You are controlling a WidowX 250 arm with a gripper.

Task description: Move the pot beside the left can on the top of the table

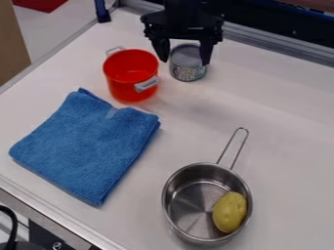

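Here, placement is judged done: the red pot (127,78) is set beside the can (189,72). The jaws, spread and above the can, should next be lifted clear.

Looks like a lab: robot arm (184,9), metal-edged table (287,112).

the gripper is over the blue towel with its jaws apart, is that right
Not the towel: the camera view shows the gripper at the can, away from the blue towel. Its jaws are apart, as you say.
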